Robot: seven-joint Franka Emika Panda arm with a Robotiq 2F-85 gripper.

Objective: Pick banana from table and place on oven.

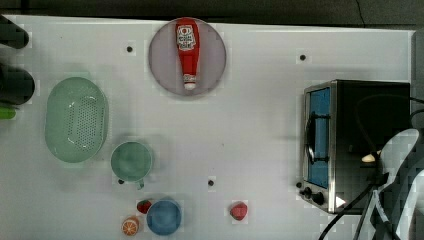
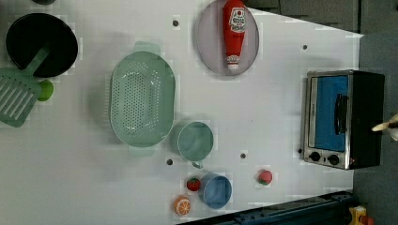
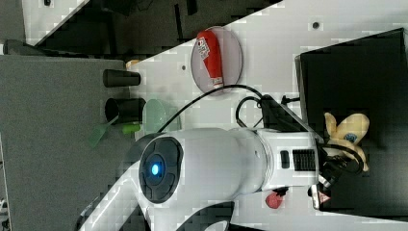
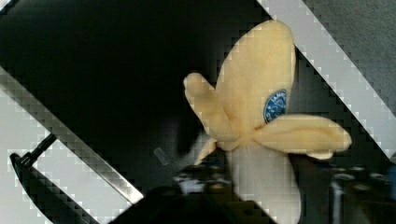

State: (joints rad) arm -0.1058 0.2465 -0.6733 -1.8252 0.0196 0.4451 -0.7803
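Banana [image 1: 368, 158] is seen in the top view as a pale tip on the oven [image 1: 370, 100]'s black top, at the edge of the white arm [image 1: 400, 165], which covers the oven's lower right corner; the oven stands at the right end of the table [image 1: 260, 125]. In the left view, the banana's tip [image 2: 382, 126] is seen past the oven's [image 2: 366, 117] right edge. In the right view, the banana [image 3: 349, 132] lies on the black top [image 3: 356, 72] with its peel flaps spread, just beside the gripper [image 3: 337, 163] at the arm's end. In the wrist view, the banana [image 4: 257, 116] is shown with its blue sticker [image 4: 275, 105], its white lower end against the gripper; the jaws are opening.
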